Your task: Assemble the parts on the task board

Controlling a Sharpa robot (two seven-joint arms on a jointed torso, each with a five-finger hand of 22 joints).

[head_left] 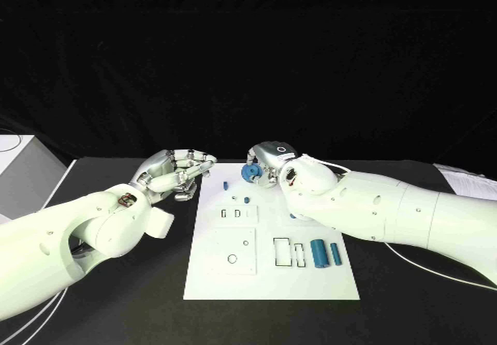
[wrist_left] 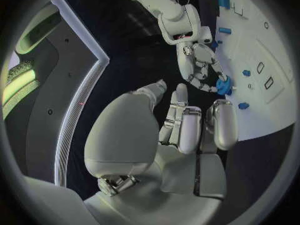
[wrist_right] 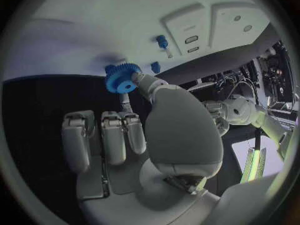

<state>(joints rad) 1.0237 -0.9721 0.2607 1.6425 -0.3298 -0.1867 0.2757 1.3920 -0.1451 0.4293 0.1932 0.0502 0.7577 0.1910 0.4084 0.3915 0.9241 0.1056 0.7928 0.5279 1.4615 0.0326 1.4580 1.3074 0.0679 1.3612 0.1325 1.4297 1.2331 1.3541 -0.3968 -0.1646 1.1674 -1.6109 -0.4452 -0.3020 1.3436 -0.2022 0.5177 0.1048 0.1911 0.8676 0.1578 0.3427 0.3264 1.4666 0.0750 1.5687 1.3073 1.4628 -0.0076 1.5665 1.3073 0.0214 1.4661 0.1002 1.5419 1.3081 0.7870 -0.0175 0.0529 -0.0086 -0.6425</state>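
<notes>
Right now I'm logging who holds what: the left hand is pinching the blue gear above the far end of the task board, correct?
Wrong hand: the right hand pinches the blue gear above the task board's far end, as the right wrist view shows.

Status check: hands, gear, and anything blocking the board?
Right hand pinching the blue gear over the task board's far edge. Left hand empty, fingers curled, just off the board's far left corner. Right forearm blocking the view of the board's far right part.

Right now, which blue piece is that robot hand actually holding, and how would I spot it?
Start at the white task board in the middle of the black table and look to its far edge. There the right hand pinches a blue gear. Unlike the other blue pieces lying on the board, it is a toothed disc with a centre hole, held off the board.
</notes>
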